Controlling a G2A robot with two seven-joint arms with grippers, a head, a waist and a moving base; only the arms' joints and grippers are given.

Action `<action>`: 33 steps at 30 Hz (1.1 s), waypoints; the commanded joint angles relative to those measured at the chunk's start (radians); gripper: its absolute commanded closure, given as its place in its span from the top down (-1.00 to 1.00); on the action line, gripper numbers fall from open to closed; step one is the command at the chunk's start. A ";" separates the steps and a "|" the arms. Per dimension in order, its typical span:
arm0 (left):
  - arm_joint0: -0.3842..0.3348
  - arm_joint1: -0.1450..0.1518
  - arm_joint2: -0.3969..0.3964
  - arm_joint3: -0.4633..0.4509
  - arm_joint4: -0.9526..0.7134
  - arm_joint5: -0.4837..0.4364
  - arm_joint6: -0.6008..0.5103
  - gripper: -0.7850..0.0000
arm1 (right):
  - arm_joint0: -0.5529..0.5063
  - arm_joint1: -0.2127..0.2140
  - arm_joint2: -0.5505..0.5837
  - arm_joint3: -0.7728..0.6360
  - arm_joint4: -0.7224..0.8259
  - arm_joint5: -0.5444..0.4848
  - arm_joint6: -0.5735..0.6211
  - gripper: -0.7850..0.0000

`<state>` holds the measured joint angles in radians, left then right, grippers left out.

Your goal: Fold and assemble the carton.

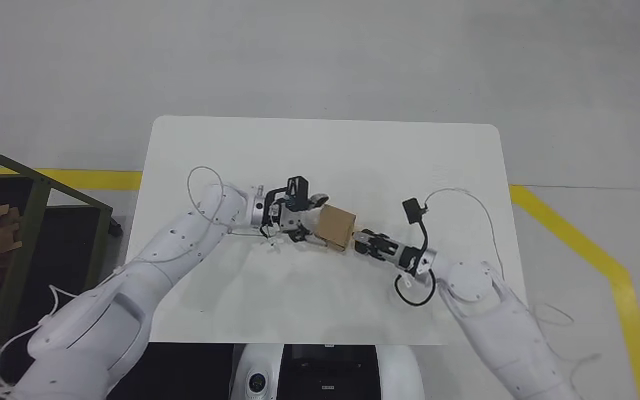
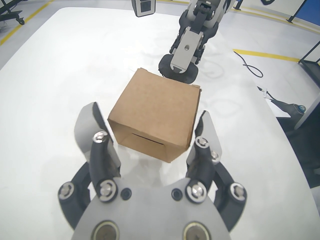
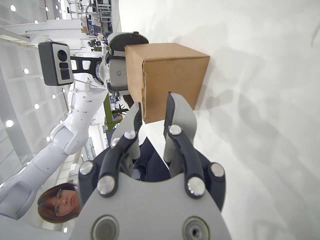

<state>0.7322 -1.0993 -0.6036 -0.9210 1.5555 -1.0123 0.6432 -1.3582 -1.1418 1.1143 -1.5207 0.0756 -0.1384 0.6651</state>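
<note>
**Brown carton standing between two grippers**

The carton (image 1: 337,227) is sitting squared up as a plain cardboard box on the white table (image 1: 420,150), its open end facing the left gripper (image 2: 150,113). That gripper's fingers are spreading wide, flanking the near end; whether they touch is unclear. At the far end the right gripper (image 3: 154,101) is just off a corner edge, nearly closed and partly covering that face. Both arms are lying low, facing each other.

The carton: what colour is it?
The carton is plain brown; the left wrist view shows it best.
</note>
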 commanded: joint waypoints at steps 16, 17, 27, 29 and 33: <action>0.039 0.147 -0.086 -0.074 -0.079 0.009 0.173 1.00 | -0.064 0.009 0.027 -0.128 -0.093 -0.049 -0.069 1.00; 0.045 0.156 -0.104 -0.075 -0.088 0.011 0.176 1.00 | -0.072 0.010 0.021 -0.153 -0.113 -0.044 -0.075 1.00; 0.066 0.185 -0.232 -0.037 -0.250 0.025 0.123 1.00 | -0.120 0.016 -0.039 -0.292 -0.197 -0.024 0.029 1.00; 0.064 0.183 -0.251 -0.031 -0.299 0.030 0.095 1.00 | -0.107 0.012 -0.072 -0.288 -0.213 -0.009 0.040 1.00; 0.065 0.180 -0.274 -0.030 -0.372 0.037 0.027 1.00 | -0.057 -0.001 -0.128 -0.239 -0.208 0.008 0.047 1.00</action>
<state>0.7959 -0.9187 -0.8747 -0.9500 1.1962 -0.9786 0.6847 -1.4264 -1.1405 0.9948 -1.7723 -0.1371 -0.1318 0.7116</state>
